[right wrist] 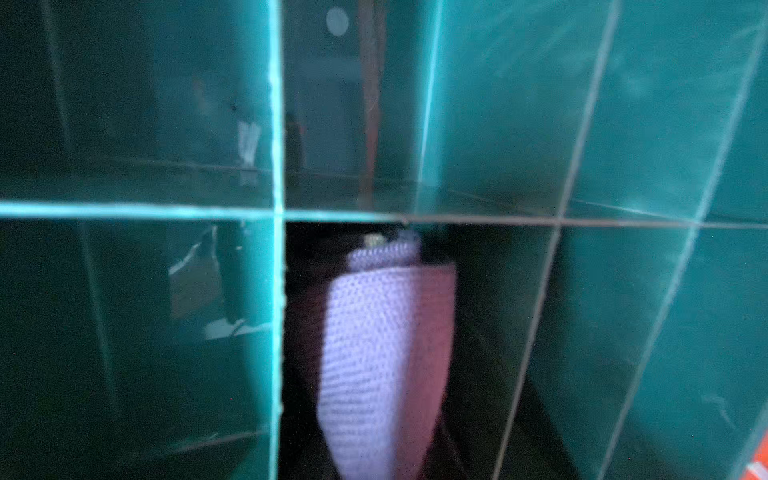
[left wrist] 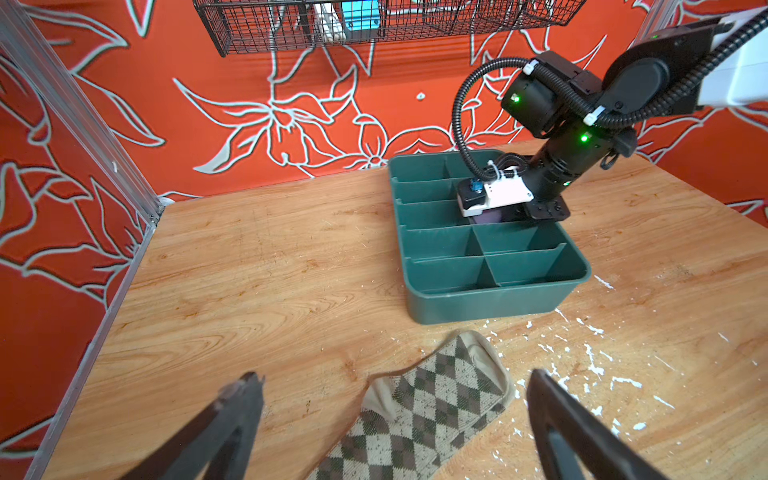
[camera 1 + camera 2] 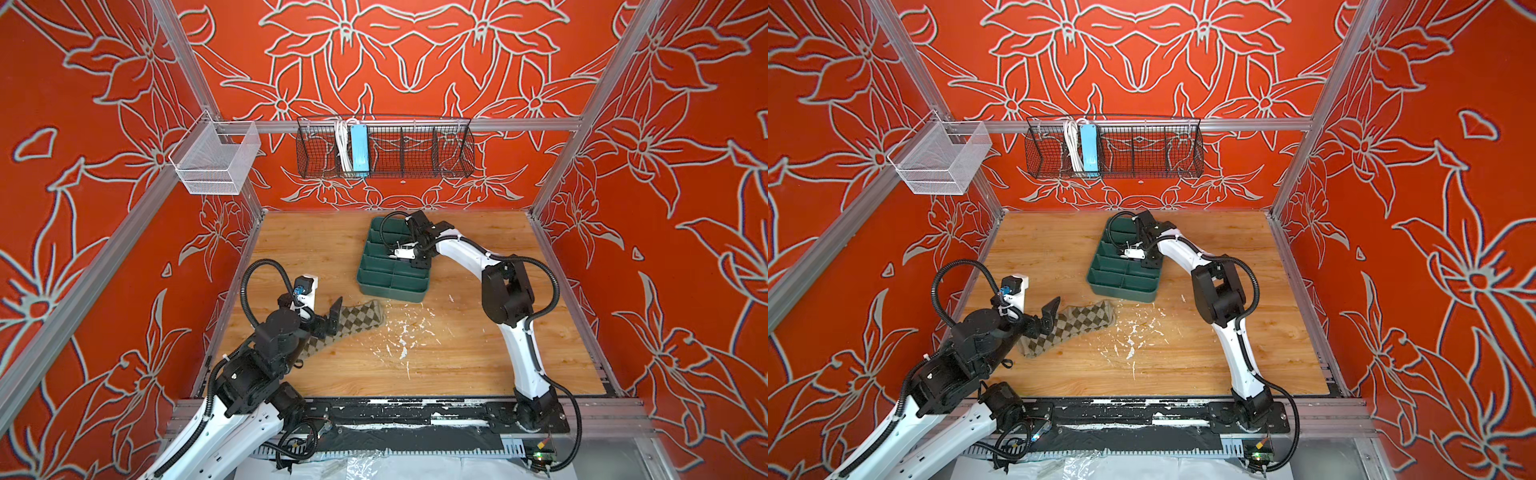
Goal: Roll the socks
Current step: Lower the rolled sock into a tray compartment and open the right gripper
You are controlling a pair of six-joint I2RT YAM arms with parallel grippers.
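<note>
The beige sock with olive-brown argyle diamonds (image 3: 353,322) (image 3: 1079,326) (image 2: 432,411) lies flat on the wooden table, in front of the green divided tray (image 3: 390,287) (image 3: 1121,289) (image 2: 490,303). My left gripper (image 3: 330,322) (image 3: 1047,320) (image 2: 395,380) hovers over its middle, open wide, a finger on each side and nothing held. My right gripper (image 3: 417,261) (image 3: 1148,259) (image 1: 374,374) reaches down into a middle compartment of the tray (image 1: 137,210), shut on the rolled purple sock (image 1: 365,353) (image 2: 490,217). Its fingertips are hidden.
A black wire basket (image 3: 386,145) holding a blue power strip hangs on the back wall. A white mesh basket (image 3: 214,160) hangs on the left rail. White flecks (image 3: 401,338) mark the table near the sock. Patterned walls close three sides.
</note>
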